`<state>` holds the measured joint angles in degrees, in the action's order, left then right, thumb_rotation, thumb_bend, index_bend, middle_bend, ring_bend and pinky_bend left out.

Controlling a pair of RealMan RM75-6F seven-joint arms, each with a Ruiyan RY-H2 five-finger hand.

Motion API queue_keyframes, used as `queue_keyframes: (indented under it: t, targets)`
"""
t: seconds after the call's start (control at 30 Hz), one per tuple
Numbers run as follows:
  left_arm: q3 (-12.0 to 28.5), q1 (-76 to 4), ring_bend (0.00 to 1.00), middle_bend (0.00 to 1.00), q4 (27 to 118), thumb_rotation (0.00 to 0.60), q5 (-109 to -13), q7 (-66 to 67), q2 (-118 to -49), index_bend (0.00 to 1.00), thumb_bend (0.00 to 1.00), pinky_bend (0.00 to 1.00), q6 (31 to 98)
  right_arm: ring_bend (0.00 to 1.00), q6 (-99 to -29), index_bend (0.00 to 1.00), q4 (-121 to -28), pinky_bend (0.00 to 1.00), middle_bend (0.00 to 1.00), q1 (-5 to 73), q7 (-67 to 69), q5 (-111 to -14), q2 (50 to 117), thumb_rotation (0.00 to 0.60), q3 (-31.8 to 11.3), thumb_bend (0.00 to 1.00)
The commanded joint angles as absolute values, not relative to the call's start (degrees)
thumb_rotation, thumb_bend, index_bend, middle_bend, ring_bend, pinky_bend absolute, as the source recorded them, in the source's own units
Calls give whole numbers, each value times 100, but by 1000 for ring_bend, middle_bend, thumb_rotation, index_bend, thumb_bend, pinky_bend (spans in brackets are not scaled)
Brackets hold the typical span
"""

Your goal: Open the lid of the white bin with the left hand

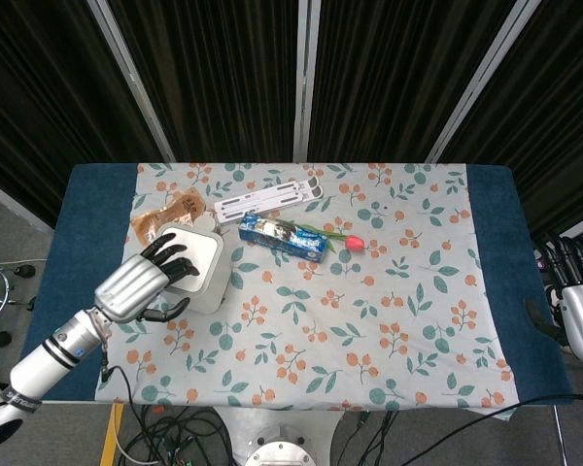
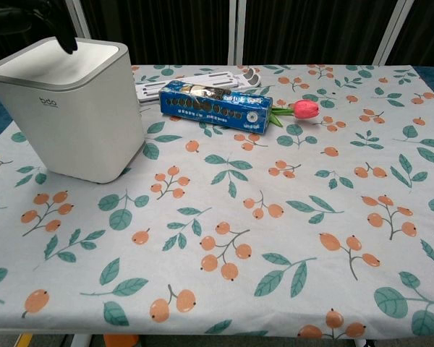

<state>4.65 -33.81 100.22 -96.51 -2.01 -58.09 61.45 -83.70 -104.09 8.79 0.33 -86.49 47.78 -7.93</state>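
Observation:
The white bin (image 1: 204,282) stands at the table's left, its flat lid (image 1: 200,254) closed. In the chest view the bin (image 2: 72,123) fills the upper left, with the lid (image 2: 54,61) level in its grey rim. My left hand (image 1: 136,284) hovers over the bin's left part, its dark fingers (image 1: 170,257) spread above the lid and holding nothing. One dark fingertip (image 2: 66,42) hangs just above the lid's back in the chest view. My right hand (image 1: 578,306) stays off the table's right edge, fingers apart and empty.
A blue snack package (image 1: 284,237) and a pink tulip (image 1: 353,243) lie right of the bin. A white folding stand (image 1: 267,201) sits behind them. A brown packet (image 1: 165,212) lies behind the bin. Cables hang below the front edge.

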Motion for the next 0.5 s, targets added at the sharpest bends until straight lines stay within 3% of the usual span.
queue_keyframes:
  t: [0.03,0.5]
  targets:
    - [404,-3357,117,298,9967,0,-9623,-166,-5859,288,375,45,6151,0,-8356,0,-10391,0,0,890,49,-8650,4796,600,-787,310]
    - [253,-3386,117,333,9683,0,-9569,-7,-6223,355,373,43,6161,0,-8314,0,-10339,0,0,896,86,-8626,4843,600,-742,310]
